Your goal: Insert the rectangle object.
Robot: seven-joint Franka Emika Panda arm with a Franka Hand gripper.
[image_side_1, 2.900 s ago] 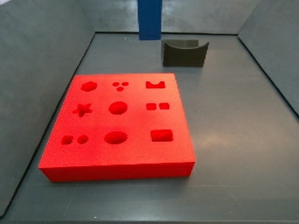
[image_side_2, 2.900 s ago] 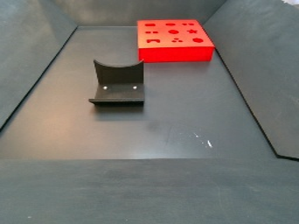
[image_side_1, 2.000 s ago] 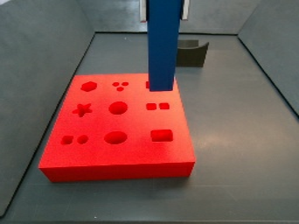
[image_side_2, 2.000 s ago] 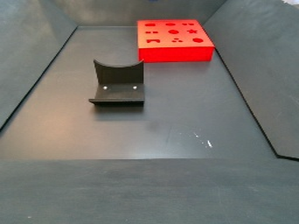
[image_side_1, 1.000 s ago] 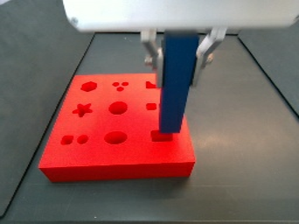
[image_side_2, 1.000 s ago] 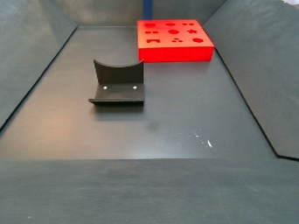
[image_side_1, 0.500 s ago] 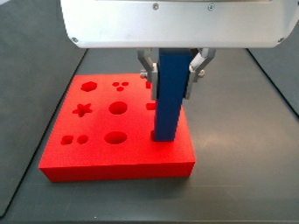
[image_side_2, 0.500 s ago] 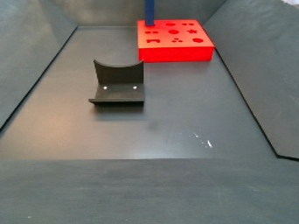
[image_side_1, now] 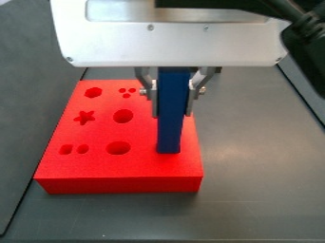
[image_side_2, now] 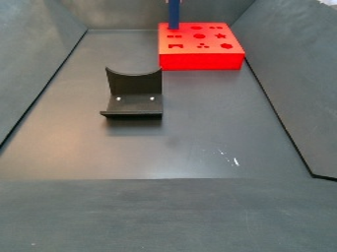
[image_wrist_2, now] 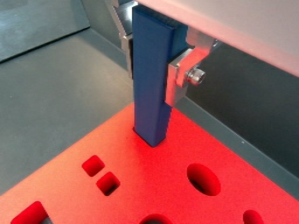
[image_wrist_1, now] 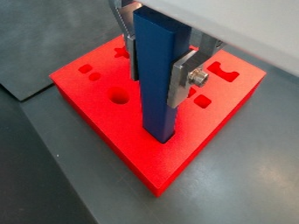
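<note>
The blue rectangle object [image_side_1: 169, 119] stands upright in my gripper [image_side_1: 173, 93], which is shut on its upper part. The bar's lower end meets the top of the red block [image_side_1: 99, 133] near the block's front right corner, covering the rectangular hole there. Both wrist views show the bar [image_wrist_1: 158, 79] [image_wrist_2: 155, 74] clamped between the silver fingers [image_wrist_1: 184, 83] [image_wrist_2: 181, 77], its end at the red surface [image_wrist_1: 100, 109] [image_wrist_2: 140, 175]; how deep it sits cannot be told. In a side view only the bar's lower part [image_side_2: 171, 12] shows above the block [image_side_2: 200, 59].
The dark fixture [image_side_2: 132, 94] stands on the grey floor, well apart from the red block. Other shaped holes, round [image_side_1: 124, 116] and star [image_side_1: 86, 119], lie open on the block's top. Grey walls enclose the floor.
My gripper has come down with the blue bar, from high at the back to the block's front right hole. The red block has shifted slightly.
</note>
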